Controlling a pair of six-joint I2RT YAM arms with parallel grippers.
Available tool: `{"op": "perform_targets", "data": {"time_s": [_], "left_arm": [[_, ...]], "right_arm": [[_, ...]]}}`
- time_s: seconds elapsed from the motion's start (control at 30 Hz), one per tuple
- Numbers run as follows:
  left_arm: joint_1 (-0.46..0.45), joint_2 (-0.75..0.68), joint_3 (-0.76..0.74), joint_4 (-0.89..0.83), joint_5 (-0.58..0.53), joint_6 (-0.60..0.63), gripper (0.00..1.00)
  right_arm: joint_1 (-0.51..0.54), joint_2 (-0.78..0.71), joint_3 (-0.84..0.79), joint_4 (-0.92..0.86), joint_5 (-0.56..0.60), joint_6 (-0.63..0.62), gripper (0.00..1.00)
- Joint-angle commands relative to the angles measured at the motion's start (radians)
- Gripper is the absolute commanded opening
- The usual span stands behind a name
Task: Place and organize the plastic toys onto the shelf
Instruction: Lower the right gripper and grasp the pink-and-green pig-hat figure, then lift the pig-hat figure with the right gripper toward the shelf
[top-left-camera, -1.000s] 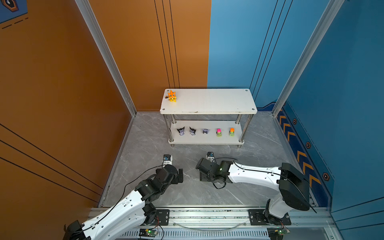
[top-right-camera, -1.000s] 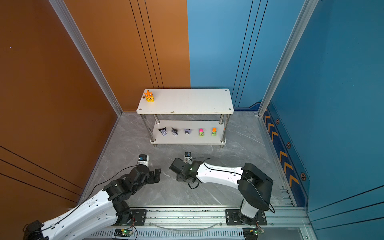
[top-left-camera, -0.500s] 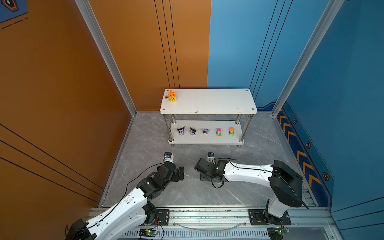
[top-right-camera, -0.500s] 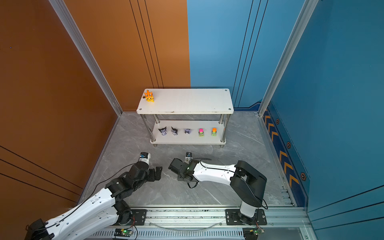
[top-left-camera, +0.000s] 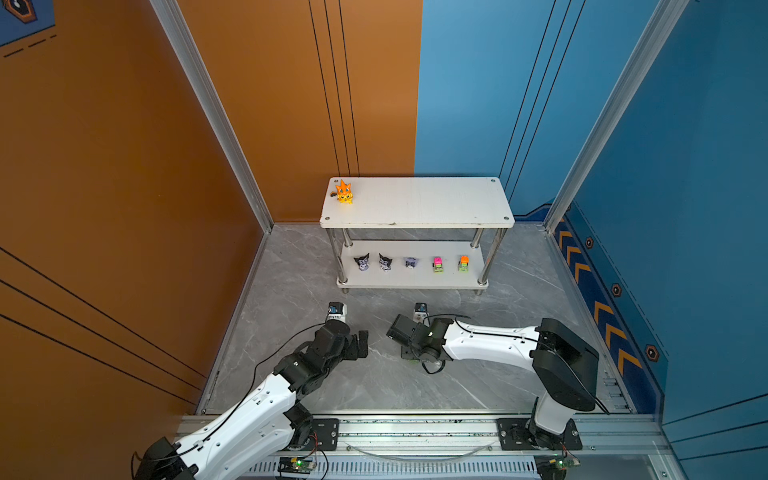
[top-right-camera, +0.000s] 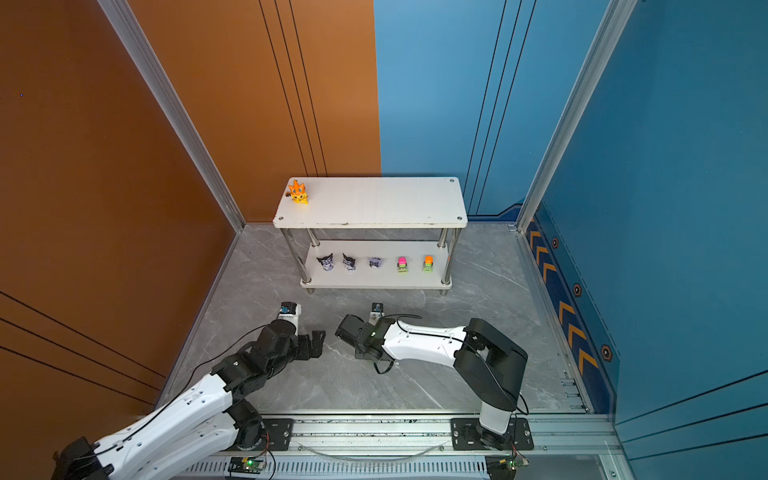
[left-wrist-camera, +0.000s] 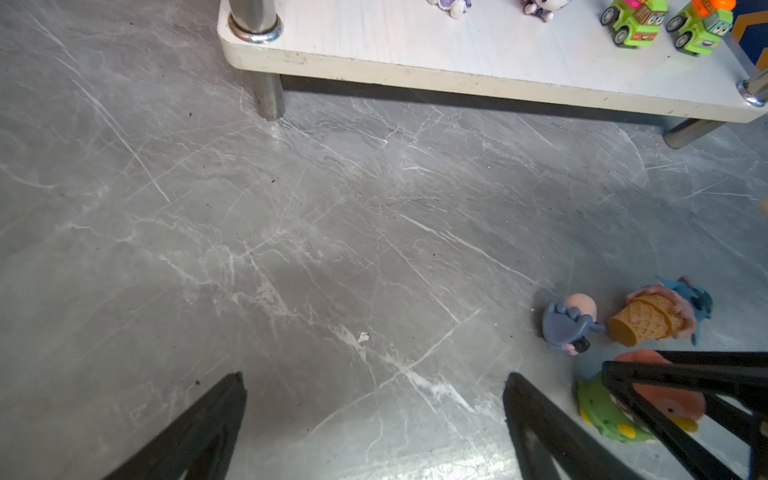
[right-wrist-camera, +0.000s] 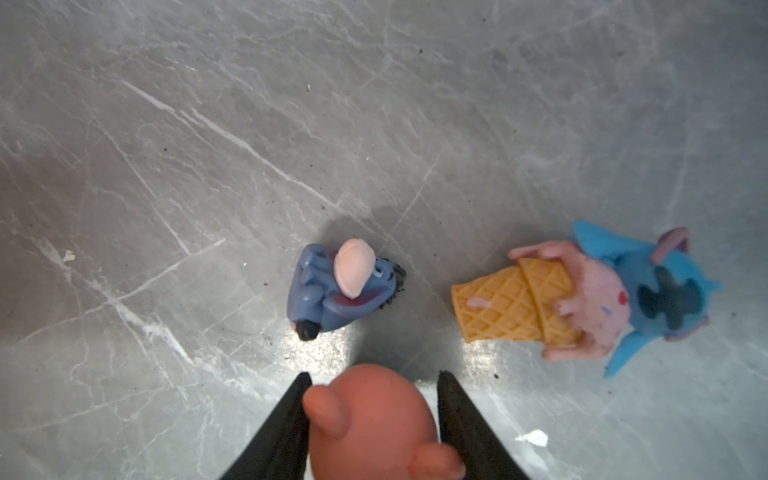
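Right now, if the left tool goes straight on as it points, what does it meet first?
Probably the grey floor, since the open left tool seems tilted downward; if it clears that, the shelf's lower board is next. Depth is unclear.

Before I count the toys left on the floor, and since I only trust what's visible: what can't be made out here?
Pink bear: in the right wrist view its lower body is cut off by the bottom edge, and it is unclear whether the right gripper already pinches it.
Donkey and cone toy: hidden under the right arm in both top views.
Eared heads: too small in both top views for faces.
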Motion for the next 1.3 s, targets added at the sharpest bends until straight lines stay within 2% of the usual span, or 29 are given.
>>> {"op": "perform_targets", "data": {"time_s": [0.0,0.43,0.73,1.0,1.13,1.27], "left_arm": [[0.015,0.003,-0.022,0.015,0.026,0.022,0.98],[0.030,0.004,-0.024,0.019,0.043,0.027,0.98],[0.031,0.001,-0.024,0.015,0.045,0.031,0.98],[0.034,0.004,-0.019,0.017,0.055,0.032,0.98],[0.035,0.014,-0.008,0.016,0.061,0.035,0.98],[0.034,0.018,0.001,0.013,0.069,0.039,0.98]], "right_arm": [[-0.007,0.015,0.023,-0.032,0.035,0.016,0.43],[-0.011,-0.017,0.012,-0.015,0.037,-0.024,0.33],[-0.013,-0.106,0.021,-0.023,0.067,-0.283,0.29],[-0.023,-0.264,0.045,-0.034,0.115,-0.511,0.27],[-0.044,-0.330,0.122,-0.049,0.080,-0.626,0.26],[-0.058,-0.336,0.288,-0.138,0.050,-0.734,0.26]]}}
